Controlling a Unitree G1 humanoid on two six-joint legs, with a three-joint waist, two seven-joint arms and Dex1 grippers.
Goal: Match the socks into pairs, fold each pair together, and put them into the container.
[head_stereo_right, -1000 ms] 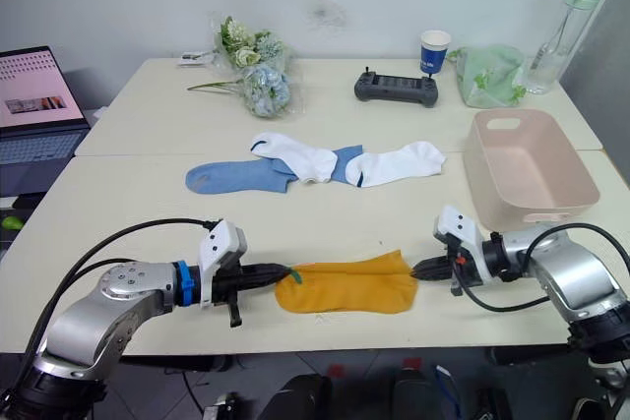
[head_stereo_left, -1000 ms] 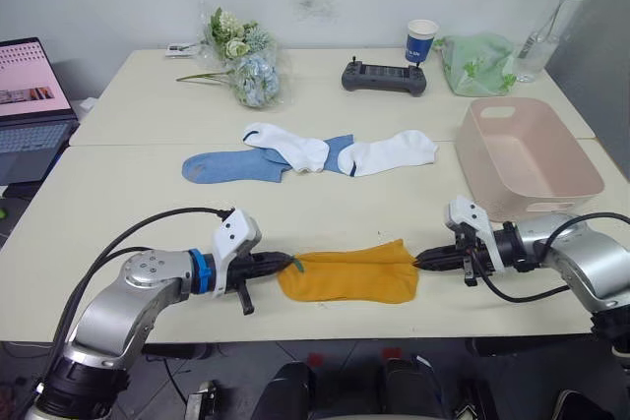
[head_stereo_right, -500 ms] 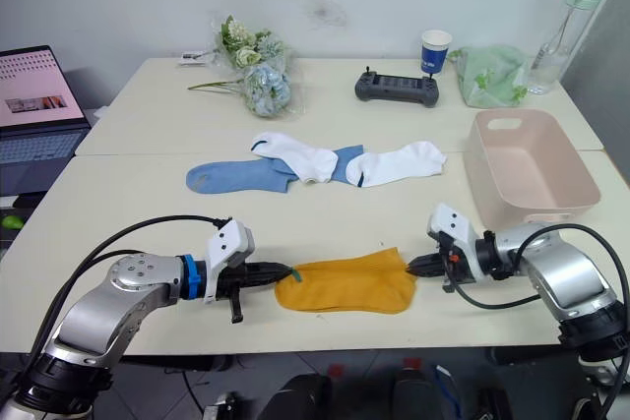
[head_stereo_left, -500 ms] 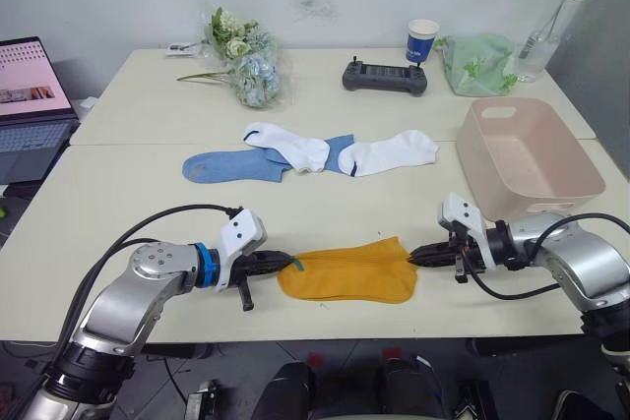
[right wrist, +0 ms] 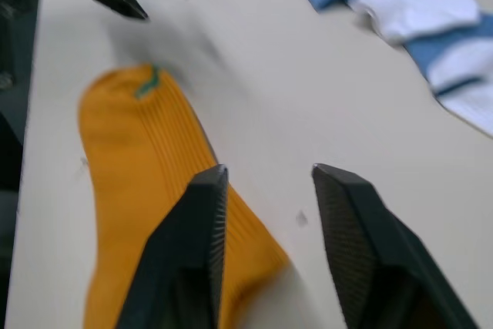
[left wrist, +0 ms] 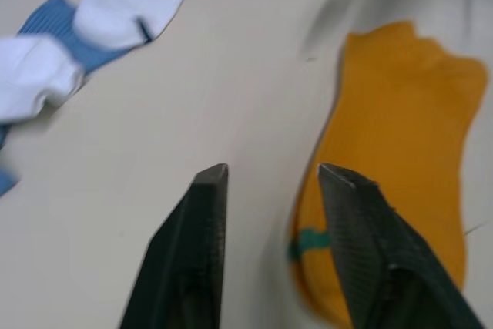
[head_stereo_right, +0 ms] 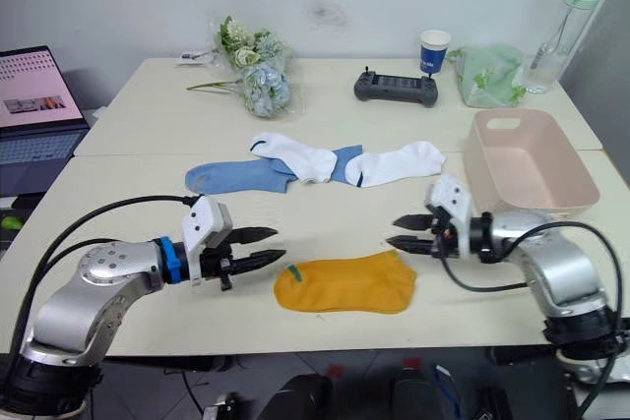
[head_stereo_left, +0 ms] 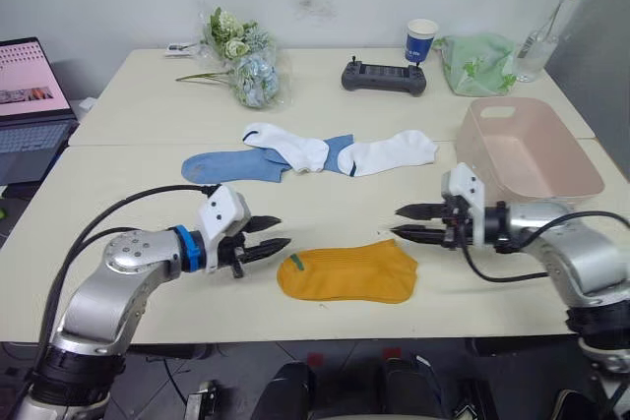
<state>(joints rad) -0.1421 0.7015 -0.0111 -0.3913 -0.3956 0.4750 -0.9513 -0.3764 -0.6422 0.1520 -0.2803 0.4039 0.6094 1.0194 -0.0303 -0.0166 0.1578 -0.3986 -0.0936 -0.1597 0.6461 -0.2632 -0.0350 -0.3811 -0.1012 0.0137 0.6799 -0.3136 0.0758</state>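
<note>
Both grippers released sock [head_stereo_left: 346,272] (unlabelled).

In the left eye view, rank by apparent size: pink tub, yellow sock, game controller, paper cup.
1. pink tub, largest.
2. yellow sock, though it lies nearer the camera, so its rank against the tub is unsure.
3. game controller.
4. paper cup, smallest; it and the controller sit farthest back.

Bright, even light; wrist views somewhat blurred.
</note>
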